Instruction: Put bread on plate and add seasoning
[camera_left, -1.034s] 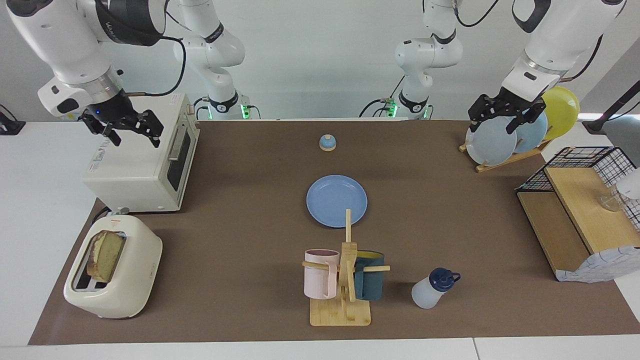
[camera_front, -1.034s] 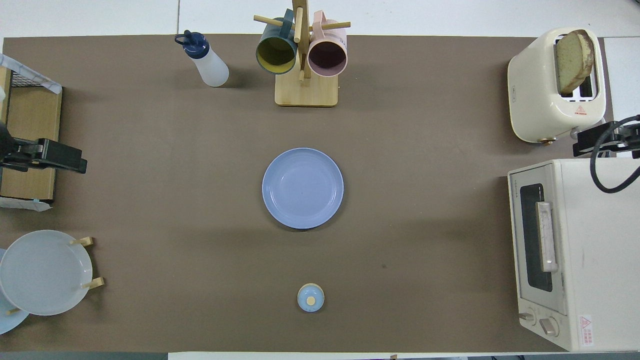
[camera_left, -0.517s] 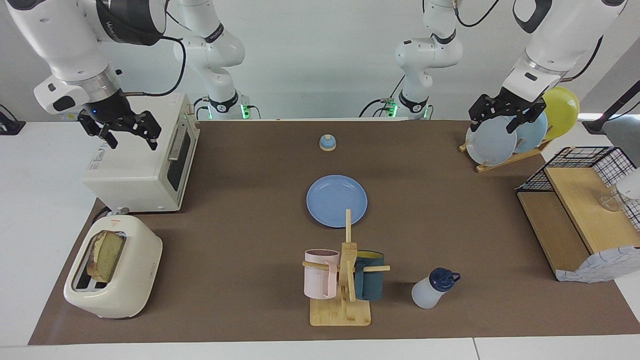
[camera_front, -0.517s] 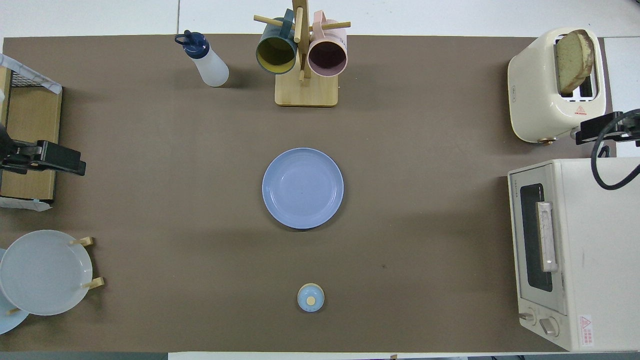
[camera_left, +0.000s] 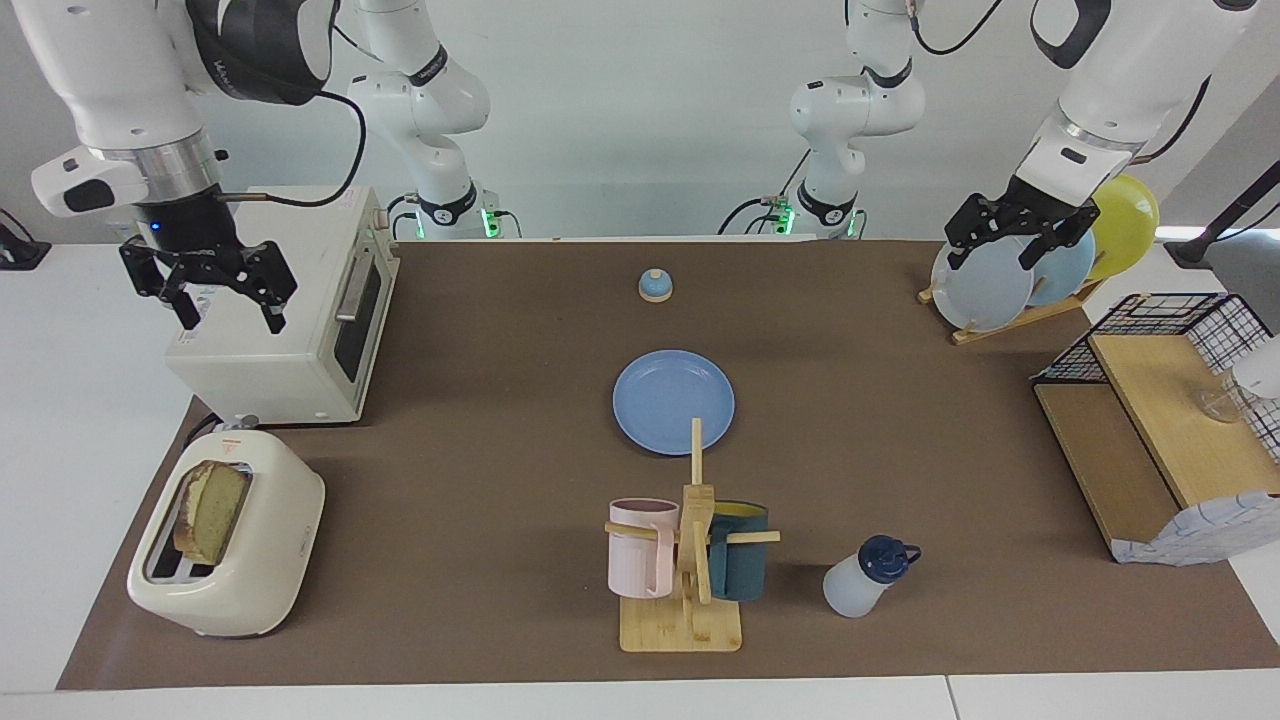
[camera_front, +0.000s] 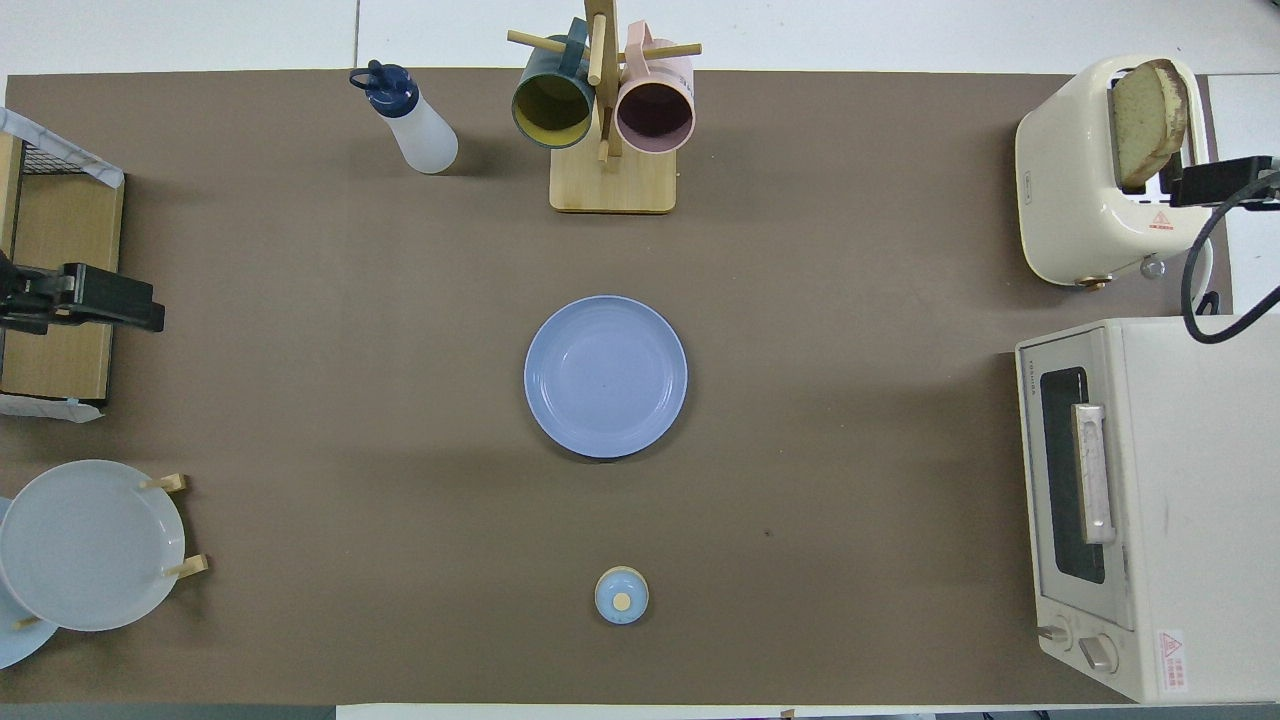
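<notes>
The right tool (camera_left: 222, 300) hangs in the air with its two fingers spread wide and nothing between them, pointing down near the cream toaster at the right arm's end of the counter (camera_left: 480, 480). Over the past second it has swung toward the toaster, and in the overhead view its dark tip now shows right beside the bread, where earlier it sat lower, between toaster and oven. That suggests the first step, fetching the bread, is only beginning: the tool is heading for the slice but does not touch it. The bread (camera_left: 212, 510), a pale slice with a brown crust, stands upright in a slot of the cream toaster (camera_left: 228, 535), which sits at the counter's corner farthest from the robots at the right arm's end. The blue plate (camera_left: 673, 401) lies flat and bare at the middle of the counter. The seasoning (camera_left: 865, 578), a white bottle with a dark blue cap, stands near the counter's edge farthest from the robots, beside a wooden mug stand (camera_left: 685, 560). The left tool (camera_left: 1010, 243) waits, its fingers also spread and holding nothing, raised by the wooden shelf, beside the rack of upright plates (camera_left: 985, 285) at the left arm's end; it has barely shifted.
</notes>
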